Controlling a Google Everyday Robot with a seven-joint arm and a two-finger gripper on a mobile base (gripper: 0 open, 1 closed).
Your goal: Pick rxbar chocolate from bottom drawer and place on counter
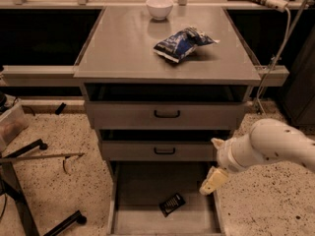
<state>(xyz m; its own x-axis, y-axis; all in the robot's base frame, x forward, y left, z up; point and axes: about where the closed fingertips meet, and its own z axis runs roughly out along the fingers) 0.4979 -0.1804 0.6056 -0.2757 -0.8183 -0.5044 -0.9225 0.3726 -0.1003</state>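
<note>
Small flat black rxbar chocolate wrapper w/ pale lettering (172,204) lies flat on the floor of the bottom drawer (142,191), the lowest grey metal drawer, pulled out at 6 o'clock in the camera view. The bar sits right of the drawer's centre, turned at an angle, nothing touching it. Gripper (213,179), pale cream, on the end of a white rounded arm (275,149) coming in from 3–4 o'clock, hangs over the drawer's right edge, at approx 1–2 o'clock from the bar, above it and apart from it. The gripper is fully open; it has nothing in it that shows. Above, two shallower grey drawers w/ black handles: upper (167,114), lower (164,151), both a bit ajar. Broad flat grey counter (123,48) on top of the cabinet carries a crumpled blue-and-white snack bag (183,43) right of centre, and a small white bowl (160,6) at its far edge, 12 o'clock. Speckled terrazzo floor (59,181) around the cabinet; black stand legs (61,223) at 7–8 o'clock.
</note>
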